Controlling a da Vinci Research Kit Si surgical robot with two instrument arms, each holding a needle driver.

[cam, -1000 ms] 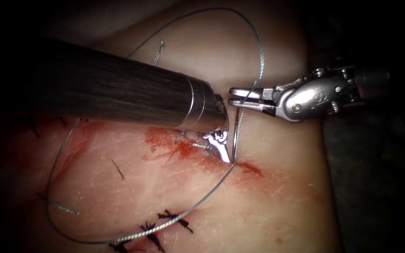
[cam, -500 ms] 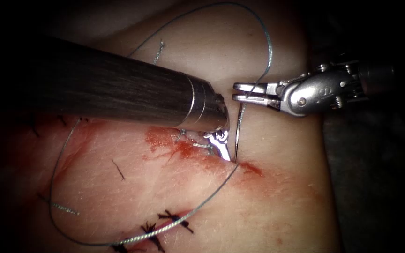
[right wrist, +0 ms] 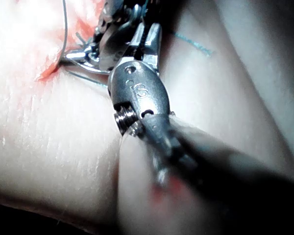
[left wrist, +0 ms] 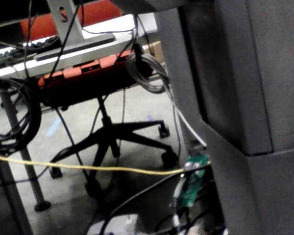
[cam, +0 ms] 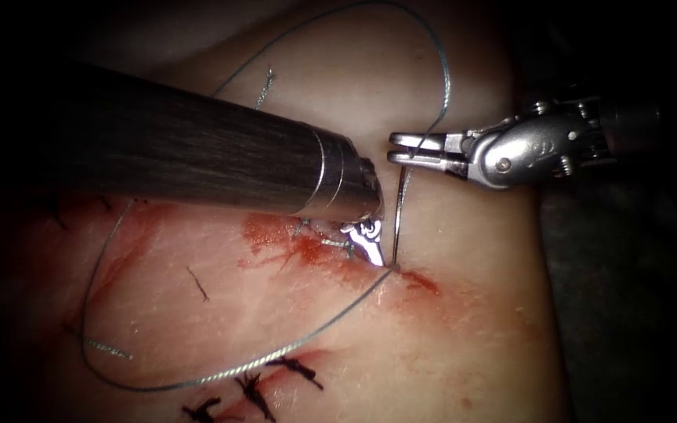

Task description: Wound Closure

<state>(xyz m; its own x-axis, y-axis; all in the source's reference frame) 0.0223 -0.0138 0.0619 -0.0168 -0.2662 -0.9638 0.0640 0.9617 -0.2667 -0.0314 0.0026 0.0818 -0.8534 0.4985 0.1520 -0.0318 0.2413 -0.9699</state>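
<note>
In the endoscope view my right tool (cam: 398,150) comes in from the right, its jaws shut on the upper end of the thin curved needle (cam: 398,211). The needle's lower end is in the tissue (cam: 448,345) at the right end of the cut (cam: 331,252). My left tool (cam: 371,249) reaches in on its dark shaft (cam: 197,153), with its tip down on the cut just left of the needle. The thread (cam: 446,74) arcs up from the right jaws, passes behind the shaft and loops wide across the left of the tissue. The right wrist view shows the right tool (right wrist: 146,41) over the tissue, with the thread (right wrist: 63,29) beside it.
Red fluid (cam: 295,244) stains the tissue around the cut. Dark knotted stitches (cam: 295,368) lie near the front edge. Cut thread ends rest at the back (cam: 265,81) and the front left (cam: 107,347). A short dark thread piece (cam: 197,283) lies left of centre.
My right tool has risen and shifted a little right with the needle. The thread loop at the front has drawn in toward the cut. The left tool has stayed put.
</note>
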